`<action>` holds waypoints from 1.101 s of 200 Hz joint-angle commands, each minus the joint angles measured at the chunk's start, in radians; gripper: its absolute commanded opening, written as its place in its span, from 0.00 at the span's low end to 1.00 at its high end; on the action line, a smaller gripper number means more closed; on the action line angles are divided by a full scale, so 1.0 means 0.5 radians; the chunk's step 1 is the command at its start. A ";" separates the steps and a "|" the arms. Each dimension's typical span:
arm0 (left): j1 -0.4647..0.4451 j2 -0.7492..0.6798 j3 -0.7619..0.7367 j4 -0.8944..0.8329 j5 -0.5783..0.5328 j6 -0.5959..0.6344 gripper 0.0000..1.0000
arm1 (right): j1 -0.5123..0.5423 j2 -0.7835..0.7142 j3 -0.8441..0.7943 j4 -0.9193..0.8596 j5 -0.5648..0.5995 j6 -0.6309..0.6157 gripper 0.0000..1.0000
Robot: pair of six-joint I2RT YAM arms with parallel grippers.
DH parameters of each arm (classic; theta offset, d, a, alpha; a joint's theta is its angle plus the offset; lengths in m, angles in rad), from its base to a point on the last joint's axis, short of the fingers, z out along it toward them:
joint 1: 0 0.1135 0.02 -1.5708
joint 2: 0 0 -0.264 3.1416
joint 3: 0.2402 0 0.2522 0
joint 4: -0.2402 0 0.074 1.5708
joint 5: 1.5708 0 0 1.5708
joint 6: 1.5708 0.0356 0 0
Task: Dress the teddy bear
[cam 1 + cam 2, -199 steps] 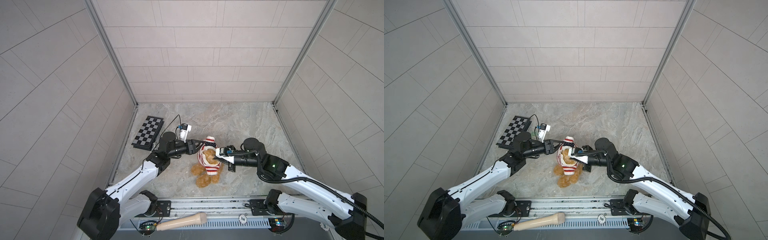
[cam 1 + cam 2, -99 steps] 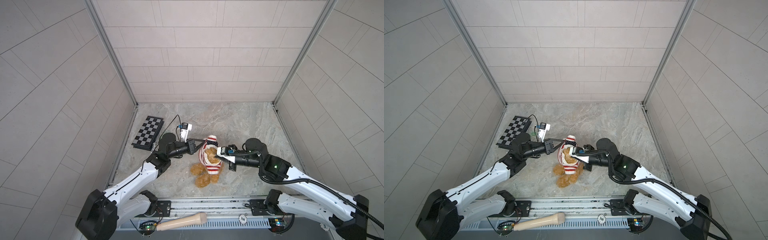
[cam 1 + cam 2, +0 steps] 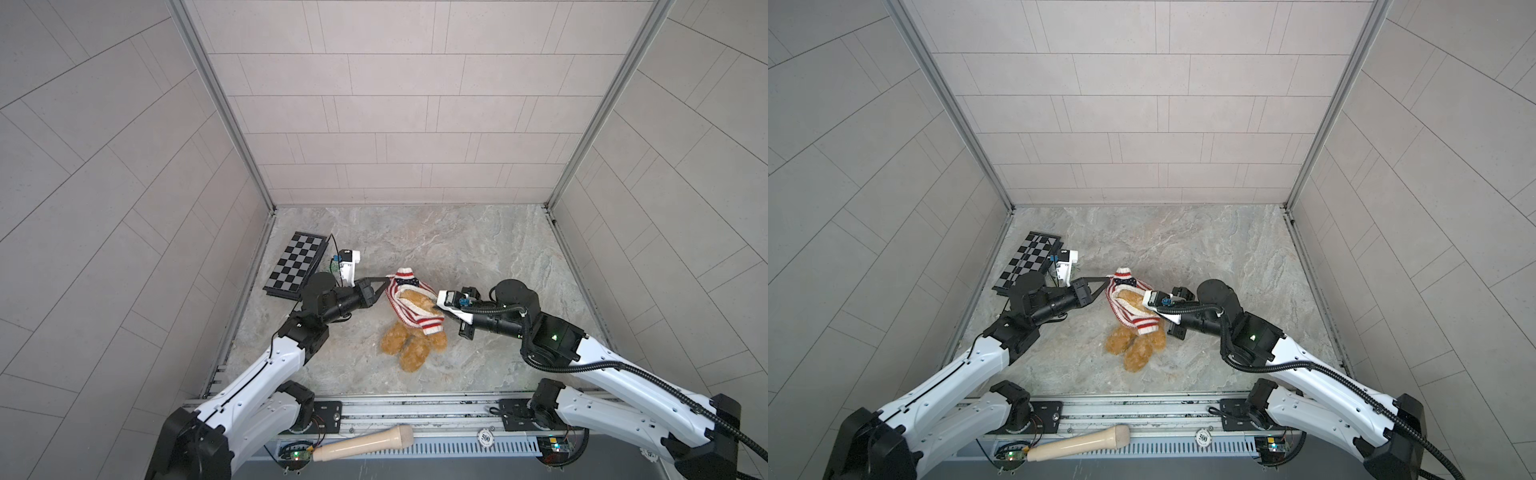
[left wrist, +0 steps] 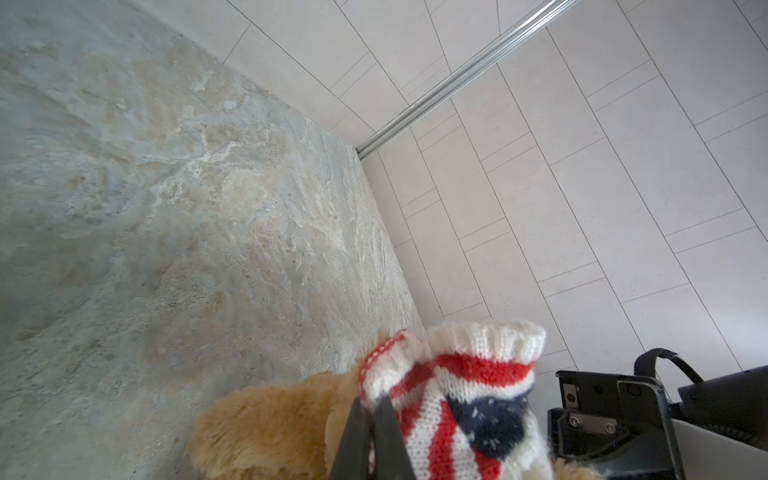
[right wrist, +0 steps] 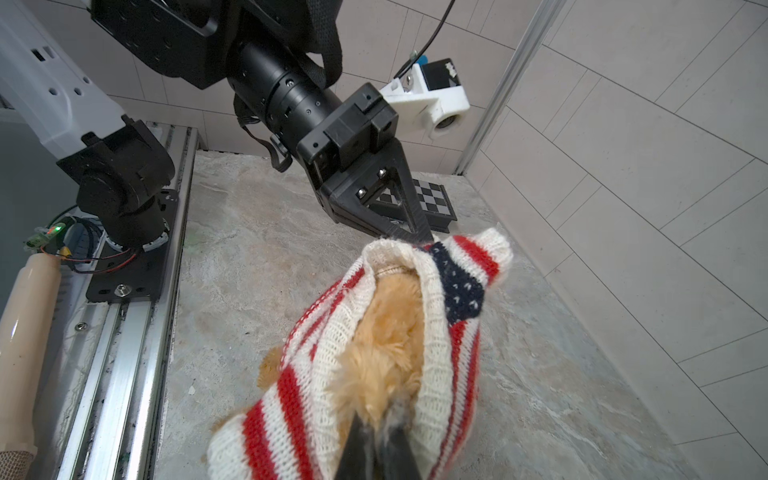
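Note:
The golden-brown teddy bear (image 3: 409,351) lies mid-floor with its legs toward the front rail, seen in both top views (image 3: 1133,347). A red-and-white striped sweater (image 3: 411,320) with a navy starred patch covers its upper body and head. My left gripper (image 4: 371,401) is shut on the sweater's (image 4: 469,386) edge near the collar, on the left of both top views (image 3: 387,279). In the right wrist view my right gripper (image 5: 380,424) is shut on the bear's fur (image 5: 386,332) inside the sweater's opening (image 5: 299,395). The bear's face is hidden.
A black-and-white chessboard (image 3: 297,264) lies by the left wall, behind the left arm. A beige wooden handle (image 3: 365,442) and a poker chip (image 3: 484,436) sit on the front rail. Tiled walls close in three sides.
My left gripper's jaws have closed on the sweater's edge. The right gripper has stayed shut, and its arm has barely moved, while my left arm has moved left, pulling the sweater and turning the bear.

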 commanded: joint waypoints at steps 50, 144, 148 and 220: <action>0.072 -0.213 -0.233 -0.088 -0.507 -0.174 0.00 | 0.017 -0.021 0.044 0.052 0.049 -0.072 0.00; 0.020 -0.176 -0.387 -0.276 -0.469 -0.144 0.00 | 0.160 0.083 0.062 0.196 0.151 -0.179 0.00; 0.015 -0.166 -0.389 -0.280 -0.460 -0.136 0.00 | 0.166 0.081 0.049 0.213 0.158 -0.171 0.00; -0.339 -0.149 -0.349 -0.207 -0.298 -0.026 0.00 | 0.213 0.126 0.005 0.294 0.309 -0.090 0.00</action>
